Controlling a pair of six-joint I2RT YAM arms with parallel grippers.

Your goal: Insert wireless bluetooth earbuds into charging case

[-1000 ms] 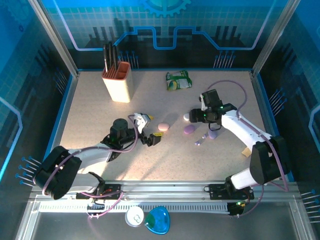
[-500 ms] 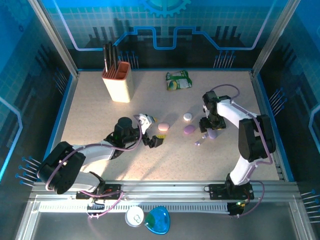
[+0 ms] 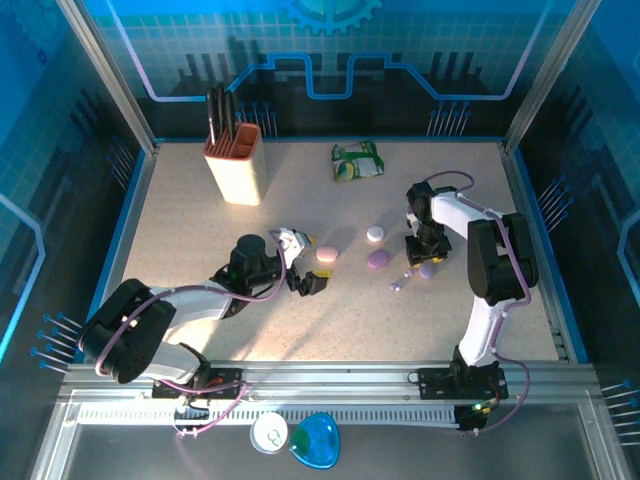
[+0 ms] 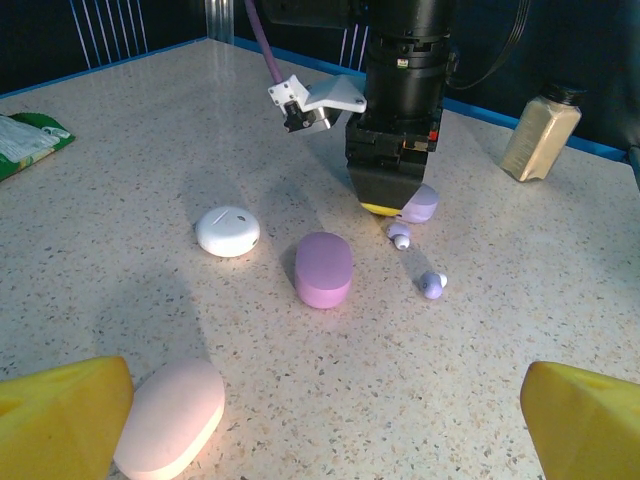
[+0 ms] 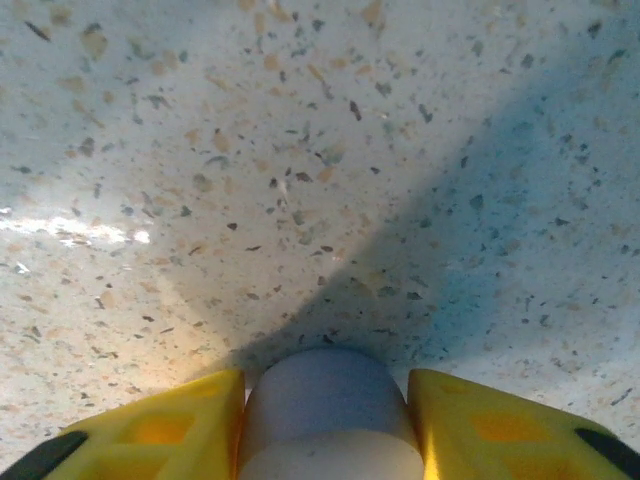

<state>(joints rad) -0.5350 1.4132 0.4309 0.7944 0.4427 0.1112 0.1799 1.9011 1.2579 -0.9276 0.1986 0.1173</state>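
On the table (image 3: 200, 230), the knife block (image 3: 235, 160) is standing at ten o'clock and the packet (image 3: 358, 160) is lying at twelve. The round case (image 3: 375, 233) is sitting at twelve o'clock of the oval case (image 3: 379, 259), with two earbuds (image 3: 396, 286) lying at its four.

Robotics test cell, seemingly in a laboratory: a left arm (image 3: 190, 300) and a right arm (image 3: 490, 265) stand bolted to an aluminium rail (image 3: 330, 375) along the bottom of the top view, at a speckled worktable (image 3: 330, 320). Aluminium frame posts (image 3: 105, 75) rise at upper left and upper right, holding blue panels (image 3: 400, 40) printed with a gear and circuit lines. Household props sit on the table: a knife block (image 3: 235, 160) upper left, a green packet (image 3: 357, 160) top centre, and what may be a spice jar (image 4: 540, 135) at the upper right of the left wrist view.
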